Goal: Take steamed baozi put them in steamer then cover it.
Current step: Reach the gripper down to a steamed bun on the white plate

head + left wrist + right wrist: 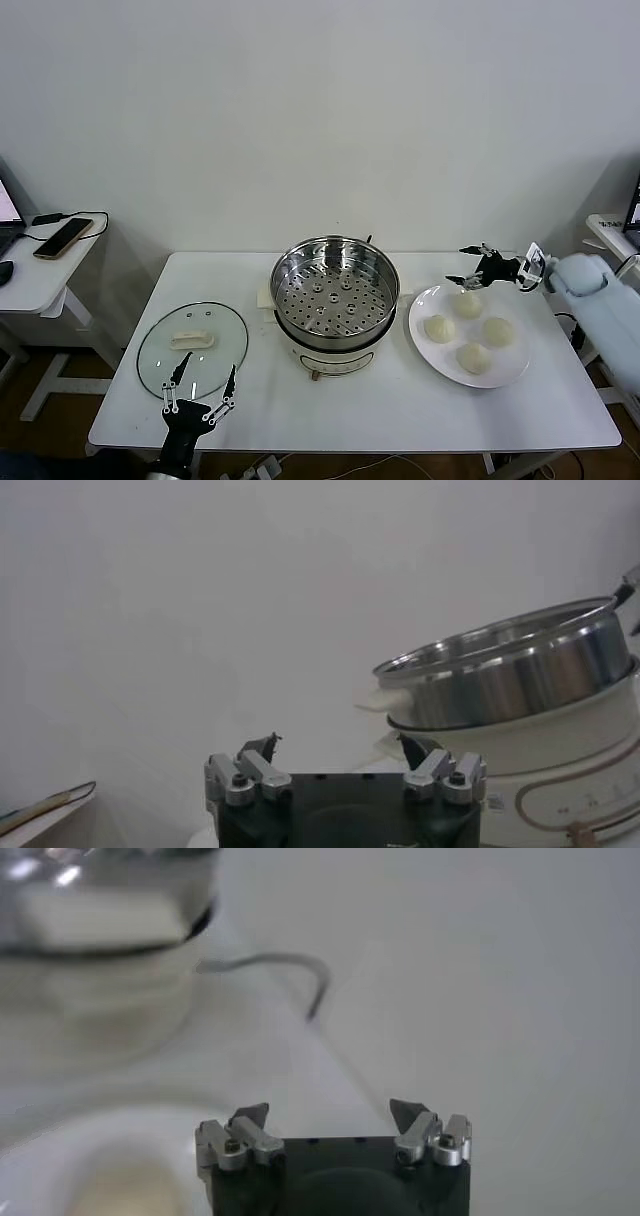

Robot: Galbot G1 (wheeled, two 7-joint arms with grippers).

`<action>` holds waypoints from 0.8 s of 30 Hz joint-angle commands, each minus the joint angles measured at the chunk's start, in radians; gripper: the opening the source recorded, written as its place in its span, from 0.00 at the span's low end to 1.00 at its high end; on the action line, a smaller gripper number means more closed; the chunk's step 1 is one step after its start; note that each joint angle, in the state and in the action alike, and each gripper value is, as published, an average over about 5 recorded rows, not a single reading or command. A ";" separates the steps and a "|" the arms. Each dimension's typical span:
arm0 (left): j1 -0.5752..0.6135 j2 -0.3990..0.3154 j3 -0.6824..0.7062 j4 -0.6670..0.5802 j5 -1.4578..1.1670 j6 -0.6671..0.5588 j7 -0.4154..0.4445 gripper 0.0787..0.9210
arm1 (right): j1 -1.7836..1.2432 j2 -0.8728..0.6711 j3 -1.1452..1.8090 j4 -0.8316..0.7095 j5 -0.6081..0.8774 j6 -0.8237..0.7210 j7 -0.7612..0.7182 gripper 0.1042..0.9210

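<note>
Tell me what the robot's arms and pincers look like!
The right arm is pale blue-white and smooth. Each pincer, left pincer and right pincer, has a black body, thin black fingers, silver metal joints with small screws and pointed dark tips.

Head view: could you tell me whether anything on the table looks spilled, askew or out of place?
Nothing stands out. The steamer stands open and empty, its glass lid lies flat on the table, and four baozi sit on the plate.
</note>
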 commanded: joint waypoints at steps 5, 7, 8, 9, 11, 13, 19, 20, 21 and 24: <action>0.015 -0.007 0.001 -0.004 0.006 -0.007 -0.004 0.88 | 0.179 0.122 -0.138 -0.203 -0.414 0.079 -0.190 0.88; 0.014 -0.008 0.001 -0.004 0.006 -0.007 -0.005 0.88 | 0.179 0.145 -0.135 -0.226 -0.430 0.086 -0.167 0.88; 0.013 -0.008 0.001 -0.004 0.006 -0.007 -0.005 0.88 | 0.179 0.154 -0.134 -0.234 -0.436 0.089 -0.158 0.88; 0.013 -0.009 0.001 -0.004 0.006 -0.007 -0.006 0.88 | 0.178 0.162 -0.134 -0.241 -0.441 0.091 -0.155 0.88; 0.011 -0.010 0.001 -0.003 0.006 -0.008 -0.007 0.88 | 0.176 0.179 -0.134 -0.255 -0.453 0.096 -0.146 0.88; 0.011 -0.011 0.002 -0.004 0.006 -0.009 -0.007 0.88 | 0.174 0.196 -0.132 -0.272 -0.466 0.100 -0.137 0.88; 0.008 -0.011 0.003 -0.006 0.004 -0.011 -0.010 0.88 | 0.166 0.233 -0.132 -0.306 -0.485 0.102 -0.110 0.88; 0.007 -0.010 0.003 -0.005 0.004 -0.012 -0.010 0.88 | 0.165 0.237 -0.133 -0.311 -0.486 0.102 -0.105 0.88; 0.005 -0.010 0.003 -0.004 0.004 -0.012 -0.011 0.88 | 0.163 0.242 -0.133 -0.316 -0.487 0.102 -0.101 0.88; 0.002 -0.009 0.004 -0.002 0.004 -0.014 -0.012 0.88 | 0.158 0.255 -0.130 -0.334 -0.492 0.101 -0.083 0.88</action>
